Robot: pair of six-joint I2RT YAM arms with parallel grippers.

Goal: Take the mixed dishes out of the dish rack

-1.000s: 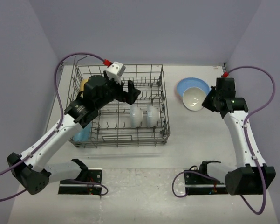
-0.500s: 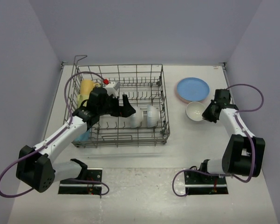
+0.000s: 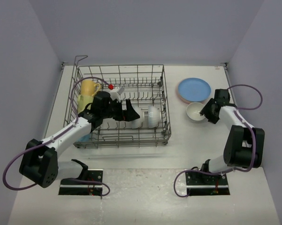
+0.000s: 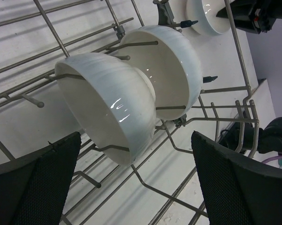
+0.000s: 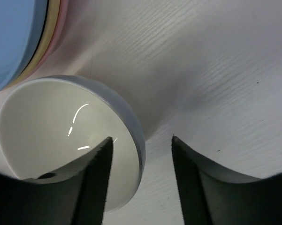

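Note:
The grey wire dish rack holds two white bowls on edge, a yellow mug and a light-blue mug. My left gripper is inside the rack, open. Its fingers flank the lower rim of the nearer bowl without touching it; the other bowl stands behind. A third white bowl sits upright on the table. My right gripper is open astride its rim, one finger inside and one outside.
A stack of plates, blue on top over yellow and pink edges, lies just behind the table bowl. Rack tines surround the racked bowls. Walls enclose the table on three sides.
The right arm has lowered the white bowl onto the table in front of the plates and parted its jaws. The left arm has dropped into the rack toward the two bowls.

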